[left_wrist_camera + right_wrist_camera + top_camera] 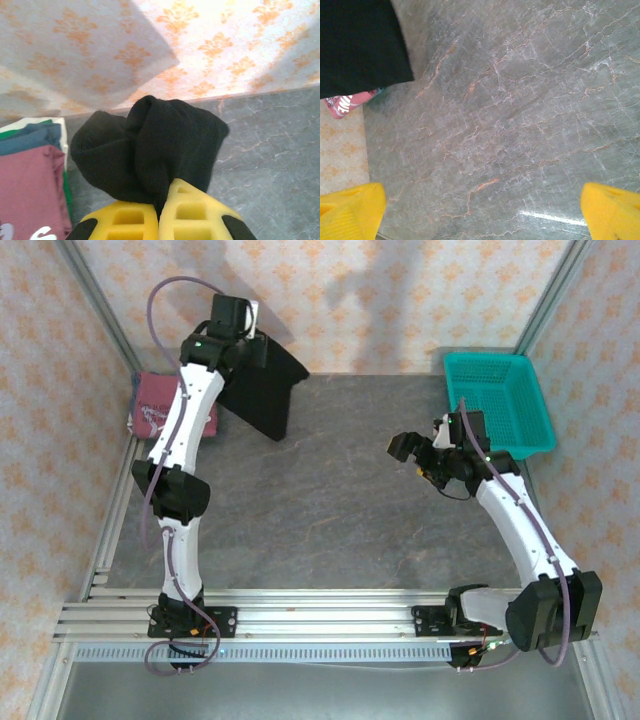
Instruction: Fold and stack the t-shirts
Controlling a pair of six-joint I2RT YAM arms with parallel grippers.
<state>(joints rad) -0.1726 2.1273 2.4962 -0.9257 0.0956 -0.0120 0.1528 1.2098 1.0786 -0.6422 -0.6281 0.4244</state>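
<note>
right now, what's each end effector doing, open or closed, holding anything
left end effector: closed, holding the black t-shirt
right end effector: open, holding nothing

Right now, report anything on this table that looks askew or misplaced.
The black t-shirt stands out: it is bunched in the shut left gripper and hangs slanted at the far left of the table, not laid flat. The dark red t-shirt beside it lies folded; nothing looks spilled or damaged.

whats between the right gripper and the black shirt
Nothing: bare table runs from the right gripper to the black shirt, as the top and right wrist views show.
</note>
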